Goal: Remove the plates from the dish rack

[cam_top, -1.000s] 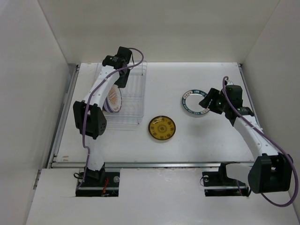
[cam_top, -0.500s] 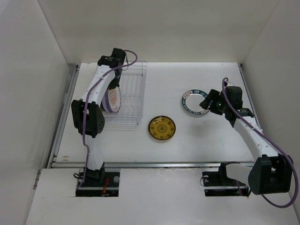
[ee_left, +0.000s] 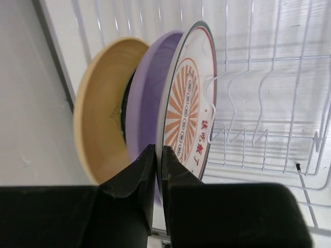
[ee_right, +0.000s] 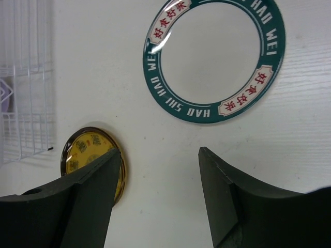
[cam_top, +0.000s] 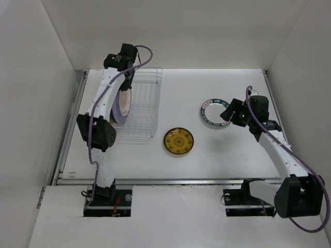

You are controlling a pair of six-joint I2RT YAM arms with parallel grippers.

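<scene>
Four plates stand on edge at the left end of the dish rack (cam_top: 147,103) (ee_left: 269,103): a mustard-yellow one (ee_left: 101,129), a dark one, a lavender one (ee_left: 150,93) and a white one with an orange sunburst (ee_left: 189,103) (cam_top: 124,103). My left gripper (ee_left: 159,150) (cam_top: 126,87) reaches down from above and is shut on the sunburst plate's rim. An amber patterned plate (cam_top: 179,141) (ee_right: 88,155) and a white plate with a dark-teal rim (cam_top: 213,112) (ee_right: 214,57) lie flat on the table. My right gripper (ee_right: 159,152) (cam_top: 227,111) hovers open and holds nothing, just right of the teal-rimmed plate.
The rack's right-hand slots hold nothing. A white wall and a metal rail (cam_top: 72,119) run close along the rack's left side. White walls also close in the back and right of the table (cam_top: 207,85).
My left gripper has closed on the sunburst plate's rim, and has risen slightly. The right arm has barely moved.
</scene>
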